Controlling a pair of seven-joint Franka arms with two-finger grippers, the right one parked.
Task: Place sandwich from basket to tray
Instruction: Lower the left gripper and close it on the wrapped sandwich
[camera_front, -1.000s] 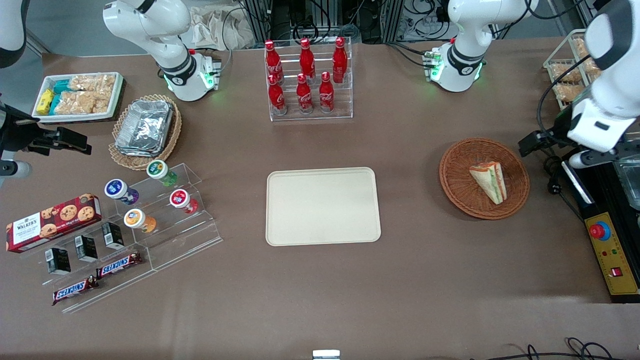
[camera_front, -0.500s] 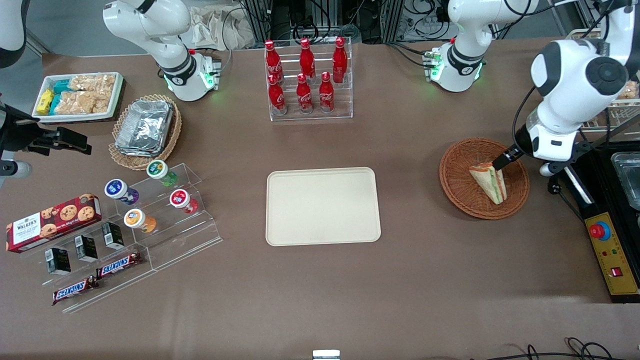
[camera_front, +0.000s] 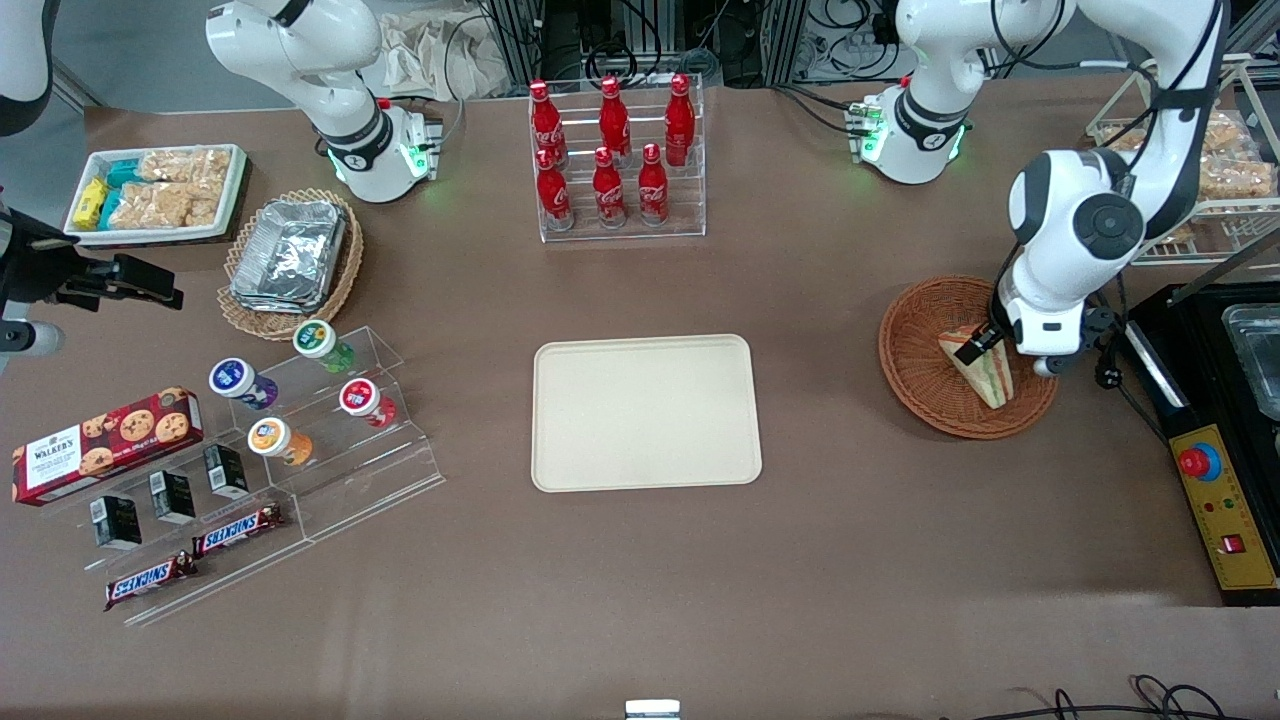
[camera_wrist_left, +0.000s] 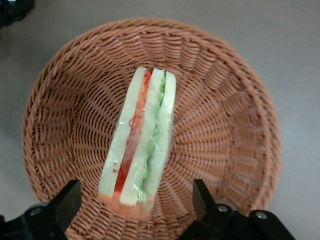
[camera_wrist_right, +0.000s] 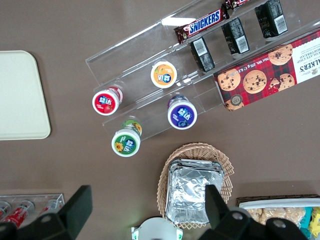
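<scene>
The sandwich (camera_front: 987, 376), a pale wedge with green and red filling stripes, lies in the round reddish-brown basket (camera_front: 915, 345) toward the working arm's end of the table. My left gripper (camera_front: 985, 347) hovers over the basket just above the sandwich, open and empty. In the left wrist view the sandwich (camera_wrist_left: 142, 140) lies on the basket's weave (camera_wrist_left: 220, 125), and the gripper (camera_wrist_left: 135, 199) has one black finger (camera_wrist_left: 67, 200) on each side of the sandwich's wide end, not touching it. The cream-beige tray (camera_front: 645, 412) sits bare at the table's middle; its corner shows in the right wrist view (camera_wrist_right: 20, 95).
A black control box with a red button (camera_front: 1200, 462) lies beside the basket at the table's end. A wire rack of snack bags (camera_front: 1225, 180) stands farther from the camera. A clear rack of red cola bottles (camera_front: 615, 160) stands farther than the tray.
The left arm has swung in from the table's end toward the tray's side. The open gripper went from outside the basket to over the sandwich. The sandwich has not moved.
</scene>
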